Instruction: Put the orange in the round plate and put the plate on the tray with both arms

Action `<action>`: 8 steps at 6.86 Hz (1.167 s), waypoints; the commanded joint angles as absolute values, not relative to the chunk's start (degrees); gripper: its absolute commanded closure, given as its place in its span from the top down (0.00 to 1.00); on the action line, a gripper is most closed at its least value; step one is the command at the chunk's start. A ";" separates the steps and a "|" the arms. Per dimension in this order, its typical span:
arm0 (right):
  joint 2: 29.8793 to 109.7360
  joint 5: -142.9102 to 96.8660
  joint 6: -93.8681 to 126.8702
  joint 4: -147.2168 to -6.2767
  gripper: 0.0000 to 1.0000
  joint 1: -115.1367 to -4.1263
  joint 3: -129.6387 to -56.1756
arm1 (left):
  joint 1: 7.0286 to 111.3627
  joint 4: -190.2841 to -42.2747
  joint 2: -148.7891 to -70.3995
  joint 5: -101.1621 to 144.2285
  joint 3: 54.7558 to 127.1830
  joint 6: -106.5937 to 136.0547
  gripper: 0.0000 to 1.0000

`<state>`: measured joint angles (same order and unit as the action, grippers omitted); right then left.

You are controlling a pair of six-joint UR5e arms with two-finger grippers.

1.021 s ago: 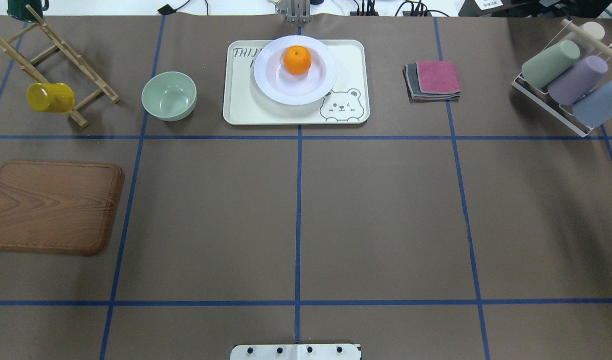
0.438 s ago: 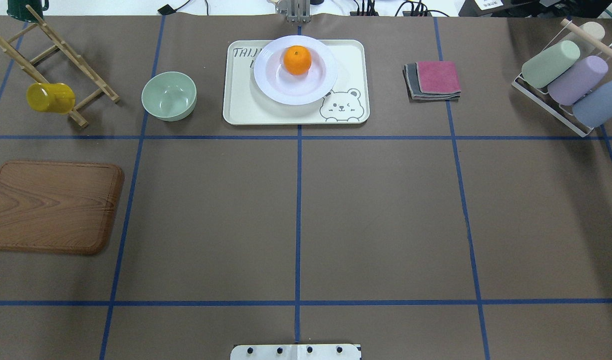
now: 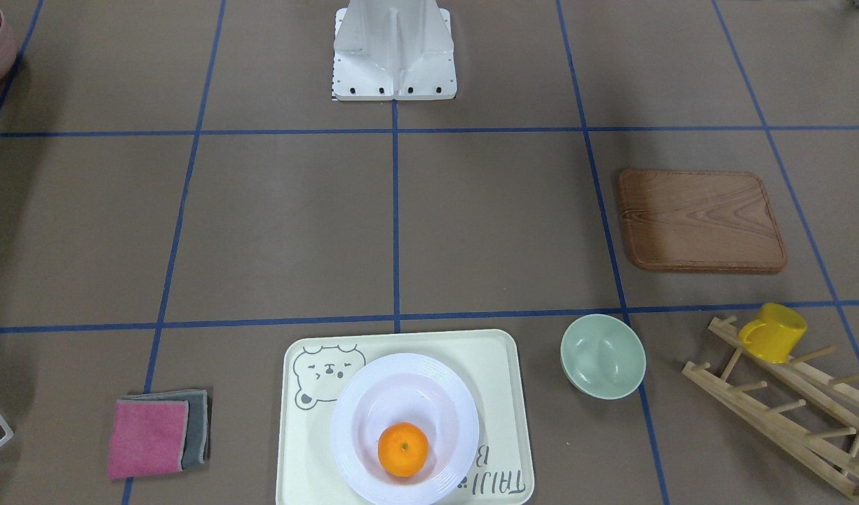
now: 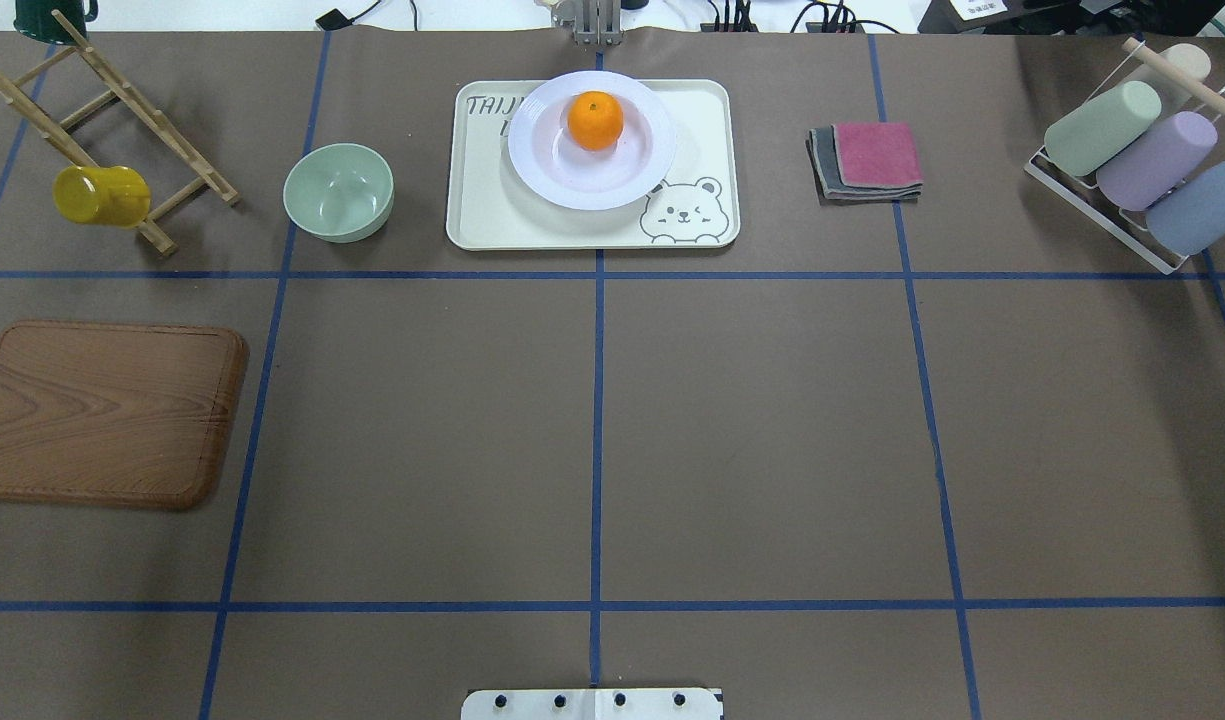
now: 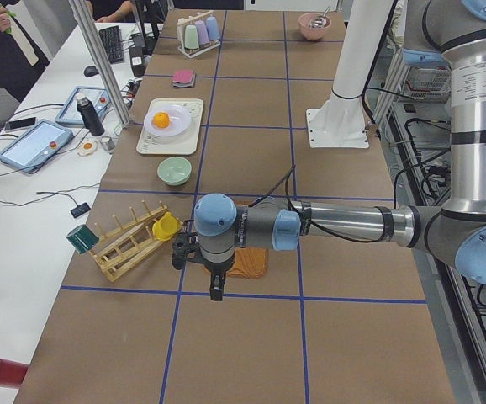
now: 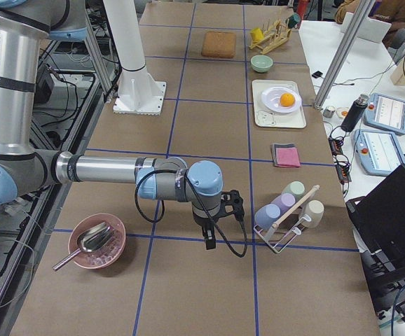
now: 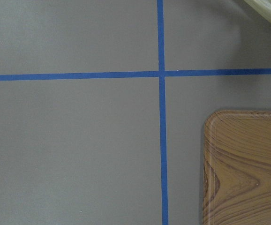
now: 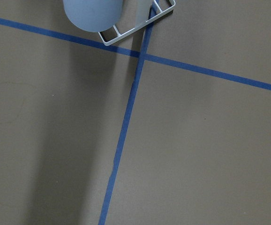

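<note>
The orange (image 4: 595, 120) (image 3: 402, 449) lies in the white round plate (image 4: 547, 170) (image 3: 355, 449). The plate rests on the cream tray (image 4: 482, 200) (image 3: 303, 449) with the bear drawing, at the table's far middle. Neither arm shows in the overhead or front views. In the left side view my left gripper (image 5: 216, 290) points down at the table's left end, beside the wooden board. In the right side view my right gripper (image 6: 209, 241) hangs over the right end, near the cup rack. I cannot tell whether either is open or shut. No fingers show in the wrist views.
A pale-green bowl (image 4: 338, 191) sits left of the tray and folded cloths (image 4: 868, 160) to its right. A wooden rack with a yellow cup (image 4: 100, 194), a wooden board (image 4: 102, 412) and a wire rack of cups (image 4: 1137, 165) stand at the sides. A pink bowl (image 6: 97, 241) holds a scoop.
A dark part of my right arm at the overhead view's right edge, by the blue cup, has moved out of view. The orange, plate and tray have not moved.
</note>
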<state>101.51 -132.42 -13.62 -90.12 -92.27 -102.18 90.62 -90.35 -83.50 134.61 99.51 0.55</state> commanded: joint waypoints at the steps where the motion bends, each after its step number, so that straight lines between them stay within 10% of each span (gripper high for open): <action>1: 101.60 -132.54 -12.92 -90.09 1.00 -92.29 -102.04 | 90.62 -90.44 -83.50 134.65 99.67 0.53 0.99; 8: 101.78 -132.45 -12.31 -89.91 1.00 -92.29 -101.86 | 90.62 -90.35 -82.71 134.65 99.76 0.61 0.99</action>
<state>101.69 -132.46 -12.51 -89.91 -92.29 -101.81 90.61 -90.35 -82.76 134.65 99.76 0.57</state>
